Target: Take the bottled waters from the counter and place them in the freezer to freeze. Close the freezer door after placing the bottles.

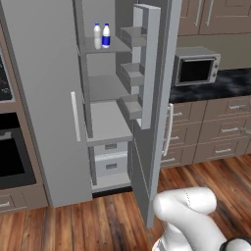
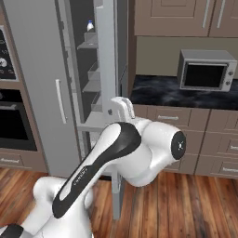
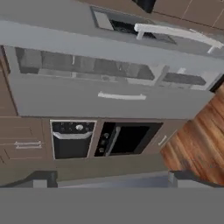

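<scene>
The white arm [image 2: 116,153] rises from the base, bends sharply at a dark-banded elbow and reaches forward at about mid-height of the fridge. Its hand is rolled on its side, so the hand view shows the kitchen turned a quarter turn. The jaws stand wide apart and hold nothing; the two dark fingertips [image 3: 43,178] sit far from each other at the bottom of that view. In the right base view the hand ends close to the outer edge of the freezer door [image 1: 152,93], though contact cannot be made out.

Just ahead of the jaws, that tall grey door stands open, edge-on to the robot, with its pale vertical handle [image 3: 175,31] on the outside and grey shelf bins [image 1: 132,73] on the inside. Beyond the jaws lies the freezer [image 1: 105,88], with flat grey shelves and two pale drawers at the bottom. High above the jaws and further in, the two bottled waters [image 1: 101,36] stand upright side by side on the uppermost visible shelf, the one with the blue label band on the right.

On the far side of the freezer from the jaws is the plain grey fridge door [image 1: 44,98], then the dark wall oven [image 2: 14,121]. On the opposite side, further back, the black marble desk [image 2: 158,90] carries a silver microwave [image 2: 207,69] over brown drawers. A wooden floor [image 1: 88,220] lies below.
</scene>
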Motion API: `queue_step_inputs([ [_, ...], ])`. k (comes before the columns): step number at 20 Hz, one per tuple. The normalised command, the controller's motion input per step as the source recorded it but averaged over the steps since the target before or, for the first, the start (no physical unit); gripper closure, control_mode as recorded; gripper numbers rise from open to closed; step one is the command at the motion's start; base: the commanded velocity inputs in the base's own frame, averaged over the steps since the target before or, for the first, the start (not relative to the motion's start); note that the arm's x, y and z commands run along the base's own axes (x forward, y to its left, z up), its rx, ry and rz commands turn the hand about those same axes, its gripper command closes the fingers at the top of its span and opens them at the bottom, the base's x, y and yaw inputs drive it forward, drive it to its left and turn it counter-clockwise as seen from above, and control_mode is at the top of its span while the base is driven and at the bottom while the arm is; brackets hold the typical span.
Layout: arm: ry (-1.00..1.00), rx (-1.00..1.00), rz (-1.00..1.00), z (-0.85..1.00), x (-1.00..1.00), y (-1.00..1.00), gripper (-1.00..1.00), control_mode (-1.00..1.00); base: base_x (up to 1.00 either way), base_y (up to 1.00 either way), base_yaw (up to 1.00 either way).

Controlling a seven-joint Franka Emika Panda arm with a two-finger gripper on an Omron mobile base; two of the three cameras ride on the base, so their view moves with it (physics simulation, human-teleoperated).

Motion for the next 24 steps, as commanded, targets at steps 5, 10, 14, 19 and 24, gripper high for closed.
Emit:
queue_step_inputs([
  [5, 0.10, 0.31, 0.22, -0.24, 1.00, 0.00, -1.00, -1.00, 0.00, 0.00, 0.00],
  [10, 0.01, 0.01, 0.42, -0.18, 0.91, 0.00, -1.00, -1.00, 0.00, 0.00, 0.00],
  [14, -0.10, -0.04, 0.36, -0.16, 0.87, 0.00, -1.00, -1.00, 0.00, 0.00, 0.00],
  [19, -0.18, 0.00, 0.46, -0.20, 0.62, 0.00, -1.00, -1.00, 0.00, 0.00, 0.00],
  [24, -0.01, -0.01, 0.07, -0.03, 0.52, 0.20, -1.00, -1.00, 0.00, 0.00, 0.00],
])
